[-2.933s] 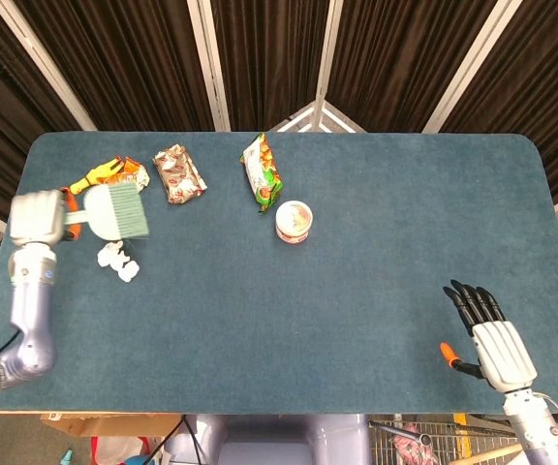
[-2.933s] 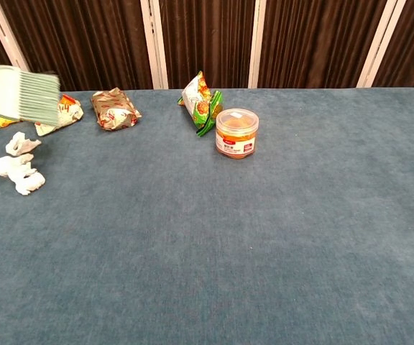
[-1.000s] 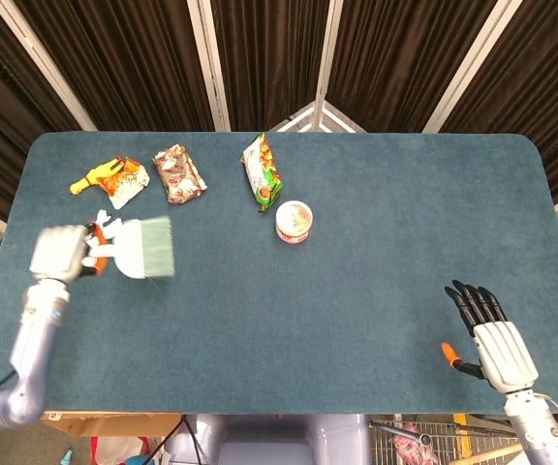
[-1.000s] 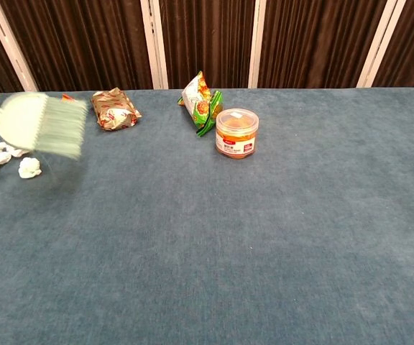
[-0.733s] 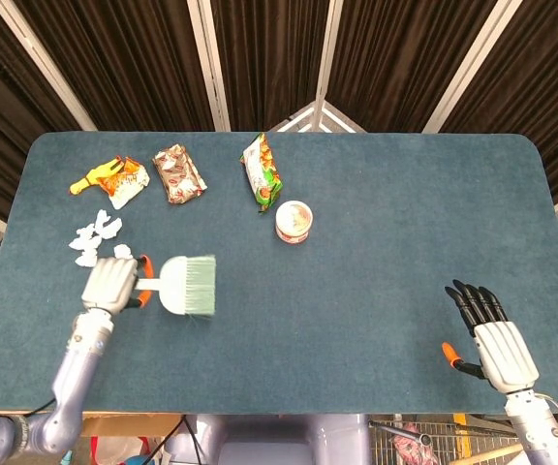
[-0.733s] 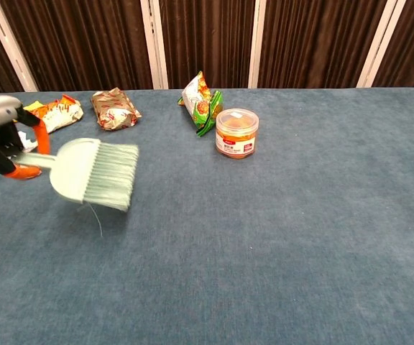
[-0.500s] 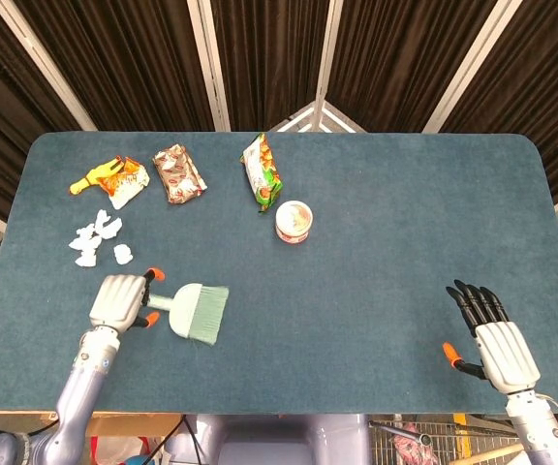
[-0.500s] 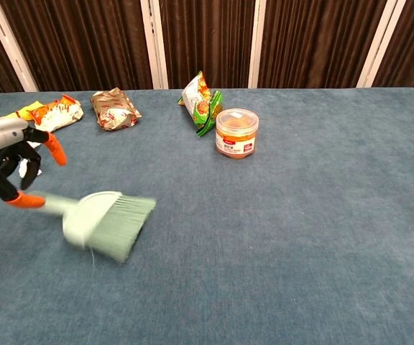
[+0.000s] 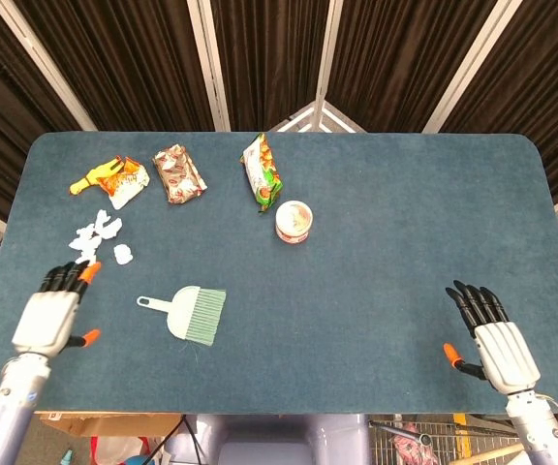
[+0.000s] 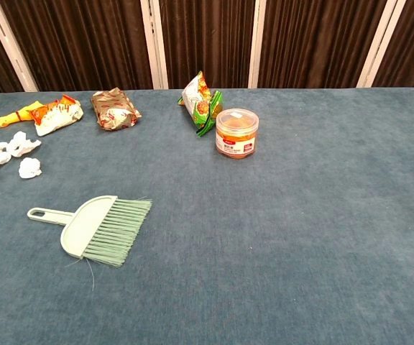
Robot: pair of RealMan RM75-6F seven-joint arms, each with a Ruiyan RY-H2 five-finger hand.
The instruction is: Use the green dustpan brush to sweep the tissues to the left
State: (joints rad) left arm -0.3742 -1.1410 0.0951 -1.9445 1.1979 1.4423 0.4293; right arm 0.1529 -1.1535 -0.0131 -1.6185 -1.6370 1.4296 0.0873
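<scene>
Looks like the sweeping part is basically wrapped up. The green brush [image 9: 184, 313] lies flat on the table [image 9: 376, 223] with nobody holding it, handle pointing left and bristles to the right. The tissues [image 9: 98, 237] sit in a loose clump up and to the left of the brush, near the table's left edge, with one stray wad [image 9: 122, 254] just beside the pile on the brush's side.

The left hand [image 9: 50, 315] is left of the brush, well apart from the handle, empty with fingers stretched out. The right hand [image 9: 493, 341] is far off to the right of the brush, also empty and spread flat.

Judging by that, the step is letting go and parking. If that stray wad counts, the next move would mean re-gripping the handle and nudging it further left.
</scene>
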